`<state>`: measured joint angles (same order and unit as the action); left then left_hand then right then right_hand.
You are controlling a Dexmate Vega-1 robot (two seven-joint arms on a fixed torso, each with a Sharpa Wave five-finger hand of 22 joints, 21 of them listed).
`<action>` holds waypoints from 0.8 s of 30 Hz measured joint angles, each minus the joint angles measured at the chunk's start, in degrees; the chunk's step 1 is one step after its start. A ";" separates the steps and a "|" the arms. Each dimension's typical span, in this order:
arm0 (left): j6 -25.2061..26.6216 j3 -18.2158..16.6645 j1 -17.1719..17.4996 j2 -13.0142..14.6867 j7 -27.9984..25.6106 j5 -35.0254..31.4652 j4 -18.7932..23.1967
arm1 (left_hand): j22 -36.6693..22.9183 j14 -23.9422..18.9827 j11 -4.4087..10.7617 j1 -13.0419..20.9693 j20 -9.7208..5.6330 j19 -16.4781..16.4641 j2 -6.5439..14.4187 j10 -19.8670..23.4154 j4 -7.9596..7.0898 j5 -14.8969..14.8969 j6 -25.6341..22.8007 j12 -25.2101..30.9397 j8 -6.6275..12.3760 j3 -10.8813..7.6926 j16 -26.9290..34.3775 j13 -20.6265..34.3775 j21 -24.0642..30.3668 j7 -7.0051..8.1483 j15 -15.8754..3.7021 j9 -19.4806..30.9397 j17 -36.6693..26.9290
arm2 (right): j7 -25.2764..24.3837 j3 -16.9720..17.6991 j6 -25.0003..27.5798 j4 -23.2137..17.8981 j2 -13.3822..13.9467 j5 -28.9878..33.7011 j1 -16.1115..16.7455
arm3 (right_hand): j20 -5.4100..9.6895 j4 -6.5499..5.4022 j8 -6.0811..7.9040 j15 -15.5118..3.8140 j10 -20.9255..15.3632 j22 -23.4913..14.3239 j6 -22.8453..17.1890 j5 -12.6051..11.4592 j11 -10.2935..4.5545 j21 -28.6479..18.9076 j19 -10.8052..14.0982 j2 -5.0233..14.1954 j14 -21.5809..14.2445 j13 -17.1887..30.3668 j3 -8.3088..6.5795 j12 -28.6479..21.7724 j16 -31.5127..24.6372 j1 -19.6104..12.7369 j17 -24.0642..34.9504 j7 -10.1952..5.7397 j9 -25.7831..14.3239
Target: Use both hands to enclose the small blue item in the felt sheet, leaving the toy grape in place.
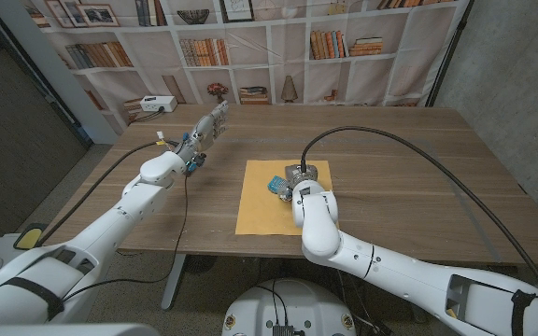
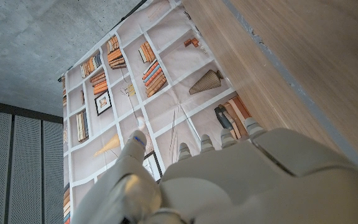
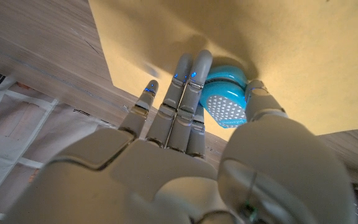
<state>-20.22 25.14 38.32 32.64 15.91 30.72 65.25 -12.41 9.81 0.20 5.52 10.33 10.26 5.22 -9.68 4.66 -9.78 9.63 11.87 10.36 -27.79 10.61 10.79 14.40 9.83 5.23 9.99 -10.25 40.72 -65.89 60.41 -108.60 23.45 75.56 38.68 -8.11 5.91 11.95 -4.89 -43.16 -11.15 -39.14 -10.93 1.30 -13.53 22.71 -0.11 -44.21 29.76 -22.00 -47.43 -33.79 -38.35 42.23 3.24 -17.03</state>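
Blue item (image 3: 224, 102): small rounded turquoise piece with a panel of fine white dots, held in the right hand just over the felt sheet near the sheet's far edge; in the head view (image 1: 276, 185) it sits just left of the right hand.
Blue item, handling (judgement): looks like hard, smooth plastic, light and compact; likely to skid on the felt if nudged, not fragile. Best laid on the felt and covered.
Felt sheet (image 1: 261, 207): mustard-yellow rectangle, flat and unfolded, on the table's middle toward the near edge.
Felt sheet, handling (judgement): thin, soft, limp, with a grippy nap; it will drape and fold but spring partly open unless pressed. Take hold at two bare corners or along one bare edge, one hand each, and fold over the item.
Right hand (image 1: 298, 183): over the sheet's far edge; in the right wrist view (image 3: 194, 99) its fingers (image 3: 180, 93) lie straight and close together beside the item, thumb on the item's other side. Holding it.
Left hand (image 1: 204, 131): raised above the table's far-left area, well apart from the sheet, fingers extended, holding nothing that shows.
Toy grape: cannot identify it in these frames.
Table (image 1: 409, 159): wooden top; a white box (image 1: 158, 104) sits beyond the far-left corner.
Risk (judgement): dragging the sheet may shift the item.
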 measured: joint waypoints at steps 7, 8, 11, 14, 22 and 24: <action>-0.01 0.21 -0.28 -0.17 -0.01 -0.27 -0.04 | 0.00 0.00 0.00 0.00 0.00 0.00 0.00 0.00 0.00 0.00 0.00 0.00 0.00 0.00 0.00 0.00 0.00 0.00 0.00 0.00 0.00 | 4.53 1.98 0.17 -2.13 1.31 -0.16 -0.12 | -2.09 -3.14 -1.71 1.40 15.22 0.00 8.40 -0.98 1.48 1.41 -2.91 -2.37 5.82 0.02 5.25 3.15 3.60 10.39 -1.90 -1.60 -0.68; 0.00 0.25 -0.30 -0.19 -0.03 -0.30 -0.04 | 0.00 0.00 0.00 0.00 0.00 0.00 0.00 0.00 0.00 0.00 0.00 0.00 0.00 0.00 0.00 0.00 0.00 0.00 0.00 0.00 0.00 | 5.01 2.61 0.17 -2.84 1.67 -0.47 -0.12 | -2.28 -3.52 -1.80 1.69 16.62 0.00 10.15 -0.98 1.65 1.46 -3.48 -3.03 6.79 -0.27 5.93 3.78 4.25 11.56 -2.31 -1.52 -0.57; 0.02 0.32 -0.31 -0.20 -0.09 -0.34 -0.03 | 0.01 0.00 0.00 0.00 0.00 0.00 0.00 0.00 0.00 0.00 0.00 0.00 0.00 0.00 0.00 0.00 0.00 0.00 0.00 0.00 0.00 | 5.87 3.92 0.10 -4.46 2.51 -1.32 -0.13 | -2.98 -4.40 -2.02 2.62 20.19 0.01 14.66 -0.99 2.32 1.68 -4.55 -4.62 9.95 -1.28 7.58 5.60 6.38 14.28 -3.53 -0.95 -0.09; 0.23 0.32 -0.31 -0.20 -0.18 -0.38 -0.03 | 0.01 0.00 0.00 0.00 0.00 0.00 0.00 0.00 0.00 0.00 0.00 0.00 0.00 0.00 0.00 0.00 0.00 0.00 0.00 0.00 0.00 | 5.87 4.95 0.10 -5.98 3.35 -1.32 -0.20 | -3.45 -4.64 -2.02 3.31 24.49 0.00 18.15 -1.52 2.42 1.68 -5.75 -5.14 13.43 -2.32 8.60 7.81 8.75 15.55 -4.88 -0.87 0.36; 0.56 0.42 -0.23 -0.15 -0.62 -0.50 0.79 | 0.01 0.00 0.00 -0.02 0.00 0.00 -0.01 0.00 0.00 0.00 0.00 0.00 0.00 0.00 0.00 0.00 0.00 0.00 0.00 0.00 0.00 | 9.42 6.43 -0.30 -8.78 5.00 -4.62 -0.77 | -3.15 -2.95 -1.27 3.21 28.63 0.01 21.74 -2.86 2.09 1.53 -5.84 -3.01 16.59 -4.07 7.68 10.17 10.95 13.22 -6.64 -0.69 1.09; 0.71 0.42 0.06 0.02 -0.76 -0.54 1.23 | 0.01 0.00 0.00 -0.22 0.00 0.00 -0.22 0.00 0.00 0.00 0.00 0.00 0.00 0.00 0.00 0.00 0.00 0.00 0.00 0.00 0.00 | 8.61 7.58 0.36 -9.53 5.08 -5.73 0.12 | -2.33 -2.39 -0.45 2.33 26.86 0.01 19.95 -2.86 2.41 0.74 -4.32 -1.34 14.97 -4.60 6.74 10.17 10.54 11.54 -6.90 -0.28 1.37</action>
<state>-19.51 25.56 38.39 32.66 15.14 30.18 66.49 -12.40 9.81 0.20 5.29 10.33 10.26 5.00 -9.68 4.66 -9.78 9.63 11.87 10.36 -27.79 10.61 10.79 14.40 9.83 5.23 9.99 -10.25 49.33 -58.31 60.77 -118.12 28.53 69.83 38.80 -10.44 3.52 11.50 -2.57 -16.30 -11.14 -19.20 -13.80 3.71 -12.79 18.40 -1.45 -29.25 25.16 -15.26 -37.26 -23.25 -26.81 35.33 2.96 -15.67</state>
